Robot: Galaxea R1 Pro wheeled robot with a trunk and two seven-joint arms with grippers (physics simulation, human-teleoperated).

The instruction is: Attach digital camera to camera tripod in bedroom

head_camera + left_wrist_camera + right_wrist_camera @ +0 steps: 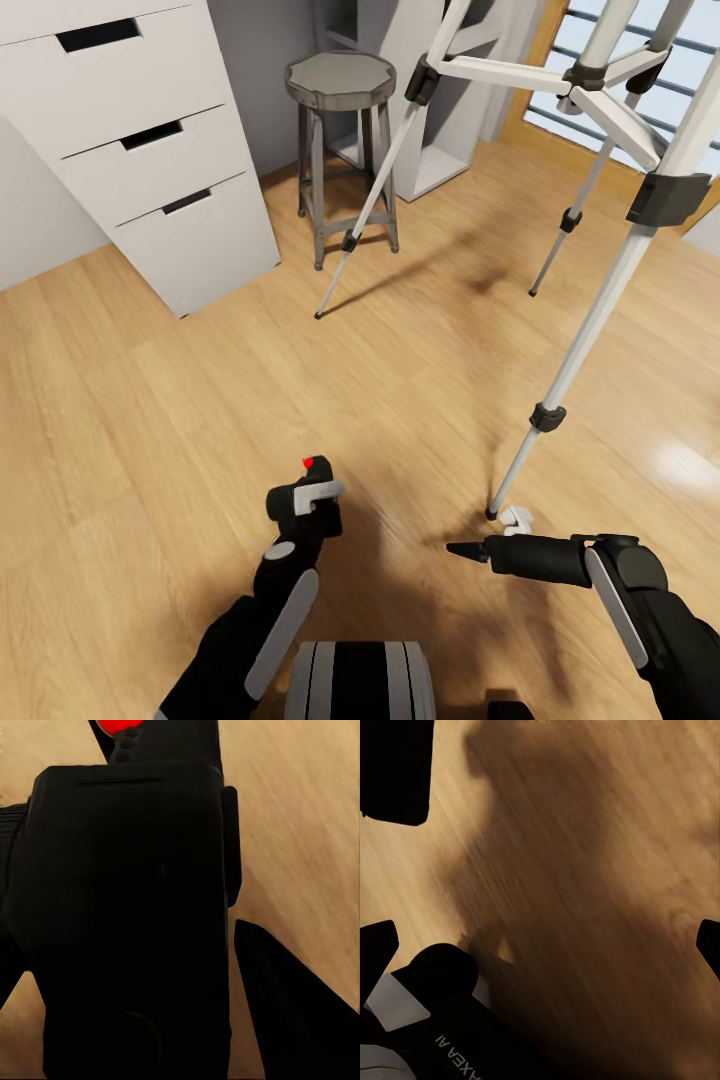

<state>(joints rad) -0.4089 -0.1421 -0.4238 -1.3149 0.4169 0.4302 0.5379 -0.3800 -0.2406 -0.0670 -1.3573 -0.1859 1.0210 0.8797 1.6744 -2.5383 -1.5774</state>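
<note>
- Bedroom plank floor [180,420]: camera tripod [610,290] standing ahead.
- Left end effector [305,500]: clamped on digital camera [127,915], carried for mounting.
- Right end effector [470,550]: spread wide, empty, apparently kept free.

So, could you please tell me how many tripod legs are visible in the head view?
3. One leg crosses in front of the stool, one stands by the window, and one lands near the right gripper.

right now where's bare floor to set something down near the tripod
Bare planks lie between the white drawer unit and the left gripper, and ahead of both arms. Crowded between the camera tripod legs and by the stool.
</note>
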